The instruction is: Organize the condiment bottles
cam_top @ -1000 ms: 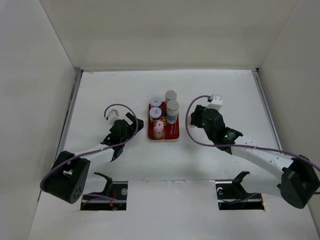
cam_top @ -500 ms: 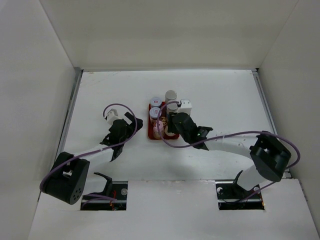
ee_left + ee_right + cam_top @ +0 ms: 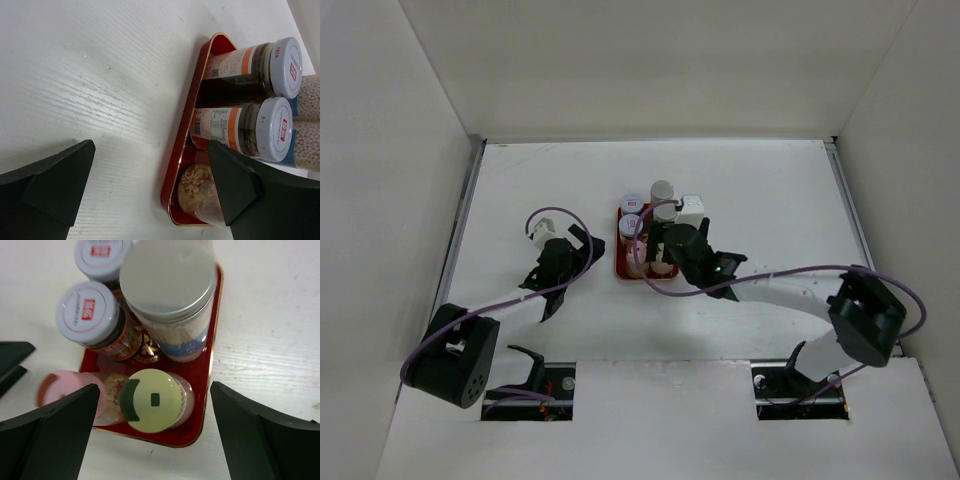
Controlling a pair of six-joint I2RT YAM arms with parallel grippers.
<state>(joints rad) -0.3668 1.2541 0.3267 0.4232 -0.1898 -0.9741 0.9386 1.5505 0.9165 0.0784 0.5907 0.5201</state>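
Over the middle of the white table [image 3: 770,190], seen from above, we find the red tray [image 3: 621,264] with the condiment bottles [image 3: 632,224] standing upright in it. A grey-capped jar [image 3: 662,189] stands at the far edge. The right gripper [image 3: 658,256] reaches across from the right and covers the tray's near half. The left gripper [image 3: 582,252] rests low, near the tray's left side but apart from it.

From the left wrist, we see the left gripper [image 3: 150,150] with its jaws spread wide and nothing between them but bare table [image 3: 100,75]. The tray [image 3: 192,125] lies just ahead. Inside it we make out two white-capped bottles [image 3: 275,130] with dark contents and orange-banded labels. Nearer the camera is a bottle of tan crumbs [image 3: 196,184], partly hidden by one finger [image 3: 235,185].

From the right wrist, we look straight down on the tray [image 3: 207,385]. The right gripper [image 3: 155,387] is fully open and holds nothing. Its two fingers [image 3: 55,435] stand on either side of the tray's near row. A cream-capped bottle [image 3: 155,400] sits between them, touching neither. Beside it is a pink-capped bottle [image 3: 70,390], blurred and partly behind the left-hand finger. Behind these stand the large grey-capped jar [image 3: 167,277] of pale granules and the two white-capped bottles [image 3: 87,312] marked in red.
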